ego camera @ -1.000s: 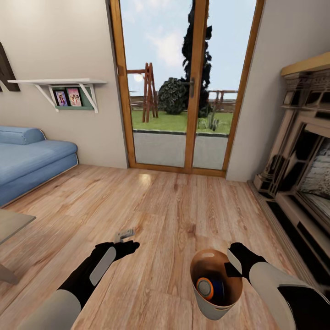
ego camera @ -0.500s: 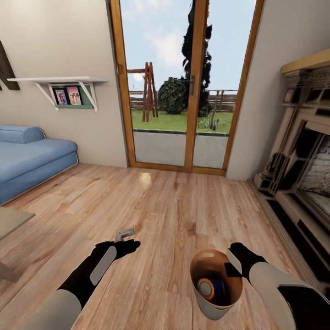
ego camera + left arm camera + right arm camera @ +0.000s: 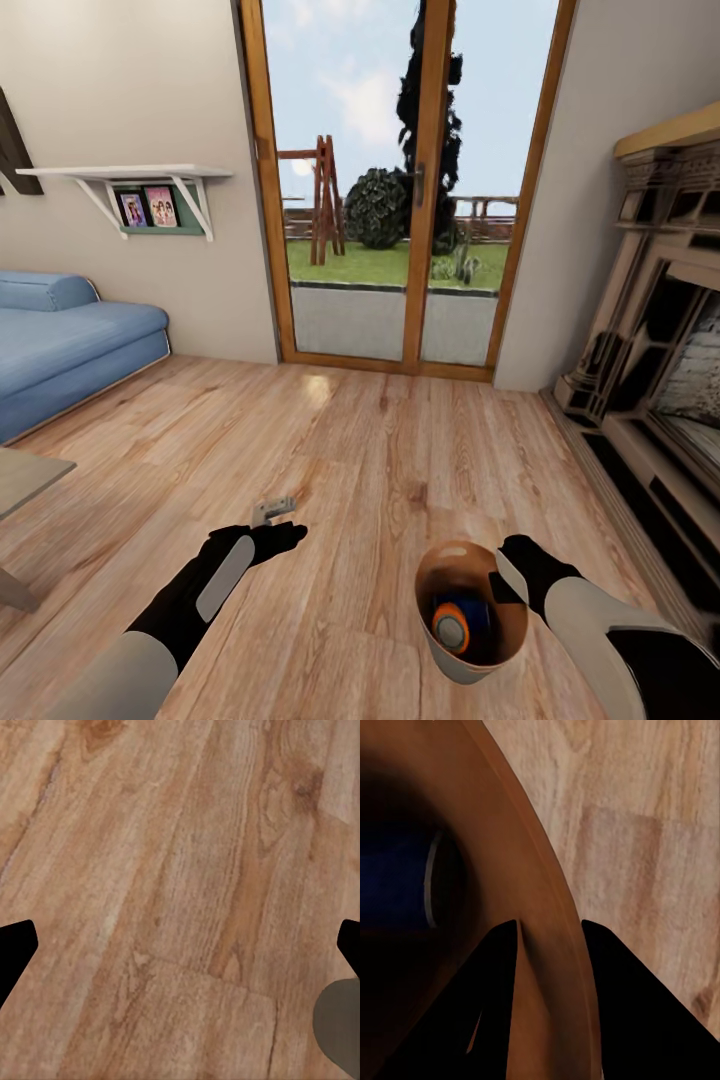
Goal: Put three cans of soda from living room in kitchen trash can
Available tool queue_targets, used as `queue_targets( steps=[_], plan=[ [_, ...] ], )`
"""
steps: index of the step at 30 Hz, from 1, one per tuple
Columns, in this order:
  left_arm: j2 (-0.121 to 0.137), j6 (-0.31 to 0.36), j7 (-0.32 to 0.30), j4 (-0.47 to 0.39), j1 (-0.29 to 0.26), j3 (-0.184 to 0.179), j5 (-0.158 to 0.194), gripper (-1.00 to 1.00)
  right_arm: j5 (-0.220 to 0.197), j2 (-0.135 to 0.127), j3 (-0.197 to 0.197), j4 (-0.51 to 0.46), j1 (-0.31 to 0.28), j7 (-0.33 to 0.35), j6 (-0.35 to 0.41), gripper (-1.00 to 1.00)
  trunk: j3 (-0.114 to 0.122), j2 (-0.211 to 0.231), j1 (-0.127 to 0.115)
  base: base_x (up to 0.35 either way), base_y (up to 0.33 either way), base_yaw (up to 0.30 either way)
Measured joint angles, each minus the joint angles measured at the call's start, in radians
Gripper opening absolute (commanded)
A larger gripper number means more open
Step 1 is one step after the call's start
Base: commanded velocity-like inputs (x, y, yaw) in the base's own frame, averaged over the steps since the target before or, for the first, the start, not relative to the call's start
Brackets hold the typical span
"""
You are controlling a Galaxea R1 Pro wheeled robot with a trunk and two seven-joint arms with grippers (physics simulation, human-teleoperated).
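My right gripper (image 3: 505,580) is clamped on the rim of the trash can (image 3: 455,665), one finger inside, one outside; right wrist view shows the brown wall (image 3: 540,945) pinched between both fingers (image 3: 495,990). Bucket hangs over the plank floor (image 3: 400,440) at my lower right, roughly upright, mouth tipped a bit toward the head camera, long axis near vertical. Inside it lies a blue soda can (image 3: 470,620) on its side, long axis roughly level, silvery top in an orange ring (image 3: 450,628) facing the camera. Wrist view gives that can as a dark blue barrel (image 3: 394,885) with a pale rim edge, deep in the bucket. Can't tell if other cans lie under it.

My left gripper (image 3: 272,515) hangs over the floor at lower left, holding nothing; left wrist view shows bare planks (image 3: 180,870) with the black fingertips (image 3: 15,945) at opposite edges, jaws wide apart.

Living room: blue sofa (image 3: 70,350) left, glass doors (image 3: 400,200) ahead, fireplace (image 3: 660,340) right, wall shelf (image 3: 130,185) with photos
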Motion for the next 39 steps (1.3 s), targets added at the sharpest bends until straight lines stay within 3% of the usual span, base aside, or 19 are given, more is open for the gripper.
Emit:
queue_targets(
  steps=[6, 11, 20, 27, 33, 39],
  plan=[
    [0.000, 0.001, 0.000, 0.000, 0.000, 0.000, 0.000, 1.00, 0.003, -0.001, -0.002, -0.001, 0.006, 0.000, -0.004, -1.00, 0.000, 0.000, 0.000, 0.000, 0.000, 0.000],
    [0.000, 0.002, 0.000, 0.000, 0.000, 0.000, 0.000, 1.00, 0.003, -0.001, -0.003, -0.001, 0.008, 0.000, -0.005, -1.00, -0.016, -0.035, 0.019, 0.000, 0.000, 0.000],
    [0.000, 0.002, 0.000, 0.000, 0.000, 0.000, 0.000, 1.00, 0.004, -0.001, -0.003, -0.002, 0.014, 0.000, -0.006, -1.00, -0.016, -0.035, 0.019, 0.000, 0.000, 0.000],
    [0.000, 0.002, 0.000, 0.000, 0.000, 0.000, 0.000, 1.00, 0.005, -0.001, -0.003, -0.002, 0.016, 0.000, -0.025, -1.00, -0.043, -0.037, 0.022, 0.000, 0.000, 0.000],
    [-0.001, 0.002, 0.000, 0.000, 0.000, 0.000, -0.001, 1.00, 0.004, -0.001, -0.001, -0.001, 0.016, 0.000, -0.031, -1.00, -0.043, -0.037, 0.022, 0.000, 0.000, 0.000],
    [-0.001, 0.002, 0.000, 0.000, 0.000, 0.000, -0.001, 1.00, 0.003, -0.001, 0.000, -0.001, 0.016, 0.000, -0.032, -1.00, -0.062, -0.038, 0.025, 0.000, 0.000, 0.000]
  ],
)
